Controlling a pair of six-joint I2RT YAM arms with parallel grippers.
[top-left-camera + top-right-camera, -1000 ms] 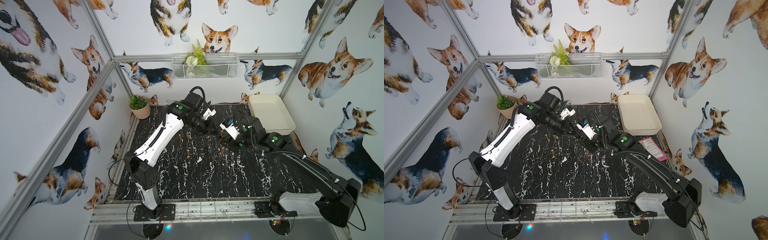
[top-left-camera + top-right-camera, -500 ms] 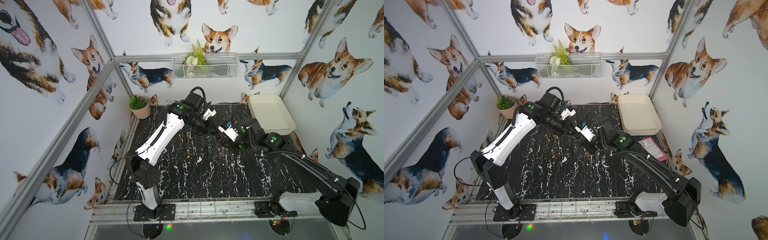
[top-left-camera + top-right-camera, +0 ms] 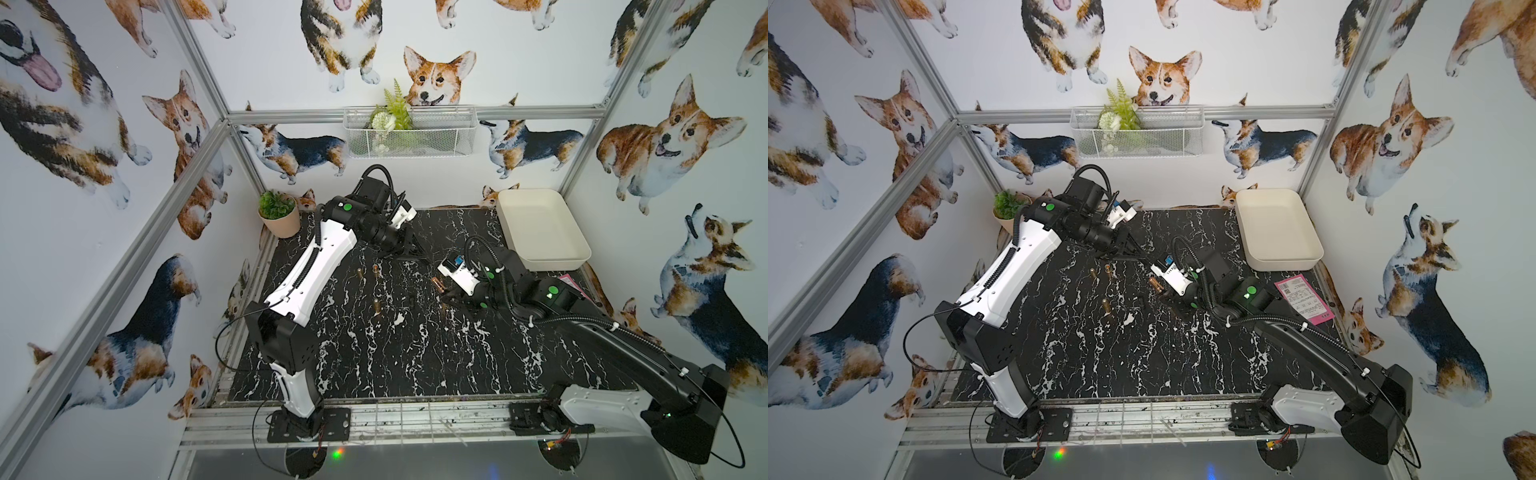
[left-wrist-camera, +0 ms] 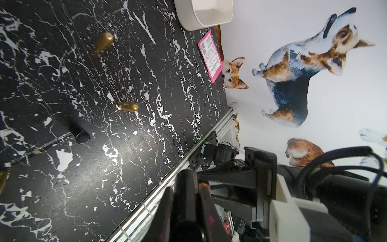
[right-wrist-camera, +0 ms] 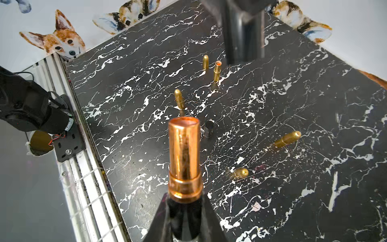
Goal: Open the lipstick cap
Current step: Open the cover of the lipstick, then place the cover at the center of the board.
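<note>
Above the table (image 3: 395, 353): lipstick (image 5: 183, 150) held up off the surface, toward the far middle.
My right gripper (image 5: 184, 211): clamped on the lipstick's black base; copper tube sticks out bare, mouth open.
My left gripper (image 4: 186, 188): closed on a dark tube (image 4: 185, 176), prob. the cap, can't confirm; sits near the lipstick, not touching.
Done: cap looks off, nothing covers the copper part & my two grippers are apart.
Left to do: little, I reckon; maybe set both pieces down.
Other bits: loose black cap (image 5: 208, 128) + gold pieces (image 5: 288, 139) on the table, not in my grip.
</note>
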